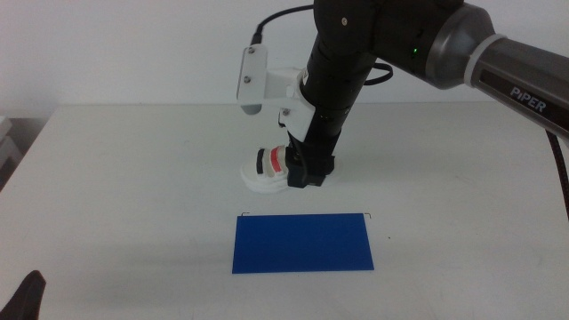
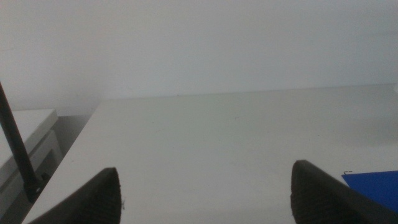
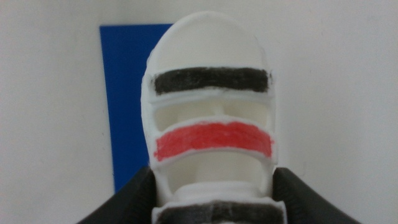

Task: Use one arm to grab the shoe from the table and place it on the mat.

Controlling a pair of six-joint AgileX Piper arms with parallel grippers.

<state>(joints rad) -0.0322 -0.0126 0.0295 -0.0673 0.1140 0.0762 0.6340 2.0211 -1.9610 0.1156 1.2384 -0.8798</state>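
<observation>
The right arm (image 1: 427, 44) reaches down over the middle of the table (image 1: 462, 196). My right gripper (image 1: 302, 176) is shut on the heel end of the white shoe (image 1: 267, 169) with black, red and grey straps. The shoe is tilted, just behind the far edge of the dark-blue mat (image 1: 302, 243). In the right wrist view the shoe (image 3: 211, 93) fills the middle between the jaws of my right gripper (image 3: 214, 208), with the mat (image 3: 124, 93) beyond it. My left gripper (image 2: 208, 205) is open and empty, waiting at the near left edge (image 1: 27, 298).
A corner of the mat (image 2: 373, 186) shows in the left wrist view. A low white unit (image 2: 28, 134) stands off the table's left side, behind a thin black cable (image 2: 15, 149). A white wall lies behind the table.
</observation>
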